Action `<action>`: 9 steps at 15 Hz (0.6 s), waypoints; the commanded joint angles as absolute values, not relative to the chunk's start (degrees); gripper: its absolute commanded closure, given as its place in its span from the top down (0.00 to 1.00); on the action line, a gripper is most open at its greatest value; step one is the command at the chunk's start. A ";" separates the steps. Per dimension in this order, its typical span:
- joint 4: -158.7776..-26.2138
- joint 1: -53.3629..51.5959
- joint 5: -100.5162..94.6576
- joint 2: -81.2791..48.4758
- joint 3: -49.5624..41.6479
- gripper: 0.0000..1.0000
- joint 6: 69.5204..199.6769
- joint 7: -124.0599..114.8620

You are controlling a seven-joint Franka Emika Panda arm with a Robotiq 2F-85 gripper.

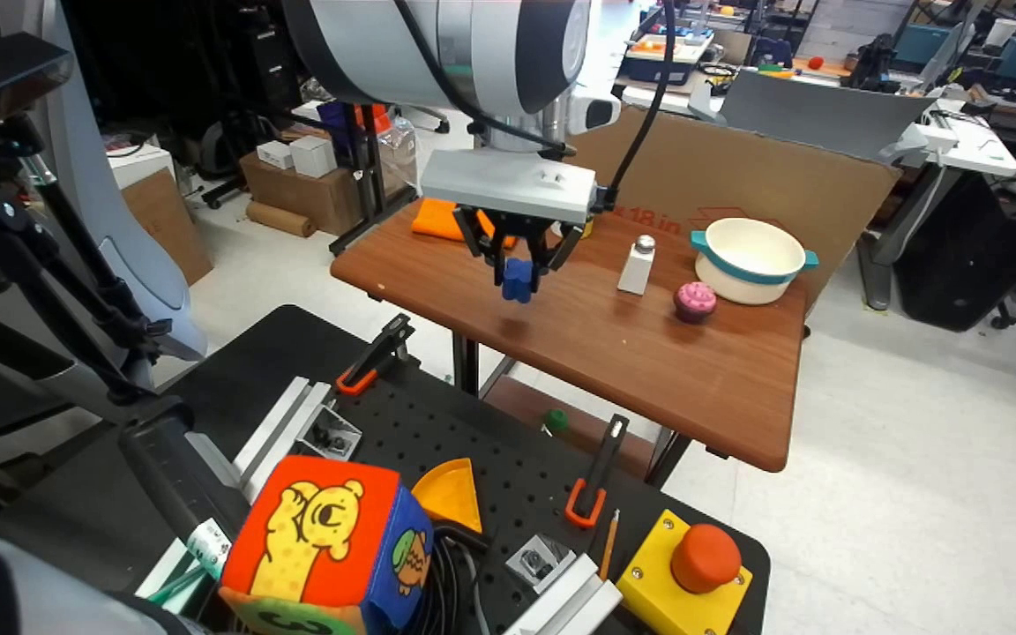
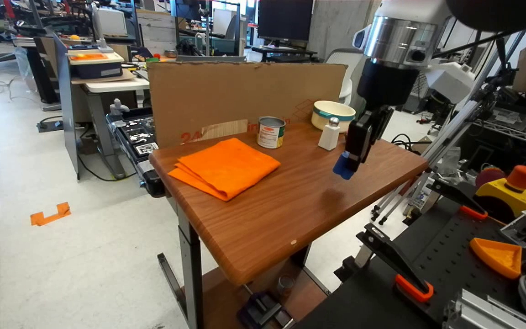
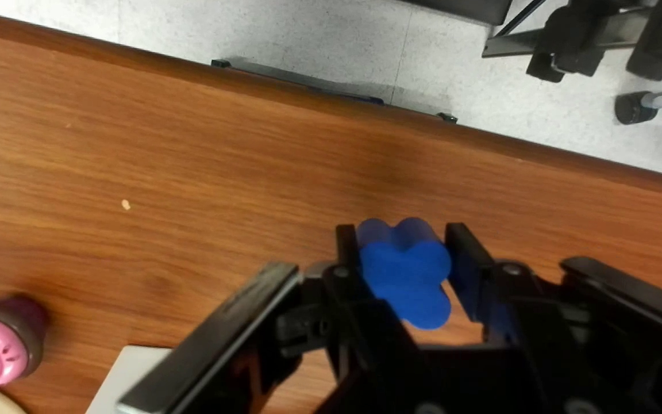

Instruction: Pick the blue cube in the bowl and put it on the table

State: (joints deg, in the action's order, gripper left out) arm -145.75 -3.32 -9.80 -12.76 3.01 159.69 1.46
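Observation:
The blue cube (image 1: 517, 280) is a small solid blue block with rounded lobes. My gripper (image 3: 403, 247) is shut on it and holds it in the air above the brown wooden table (image 1: 649, 370), near its front edge. It also shows below the fingertips in an exterior view (image 2: 343, 167), with a shadow on the table under it. In the wrist view the cube (image 3: 405, 276) sits between both finger pads. The bowl (image 1: 742, 287), cream with a teal band and handles, stands at the table's far end. Its visible inside is bare.
A white shaker (image 1: 638, 266) and a pink-topped cupcake (image 1: 695, 304) stand between the gripper and the bowl. An orange cloth (image 2: 226, 167) and a can (image 2: 270, 135) are on the table. A cardboard sheet (image 2: 244, 91) stands behind. A black cart (image 1: 437, 414) is in front.

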 commanded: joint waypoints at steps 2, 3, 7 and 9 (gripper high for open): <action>-141.85 -4.79 -12.10 -16.14 -0.04 0.16 160.27 -2.41; -140.98 -4.96 -12.46 -16.88 -0.48 0.16 159.96 -3.08; -138.04 -6.13 -13.69 -19.71 -2.26 0.41 158.96 -6.07; -136.95 -7.24 -14.18 -20.94 -3.33 0.67 158.43 -7.54</action>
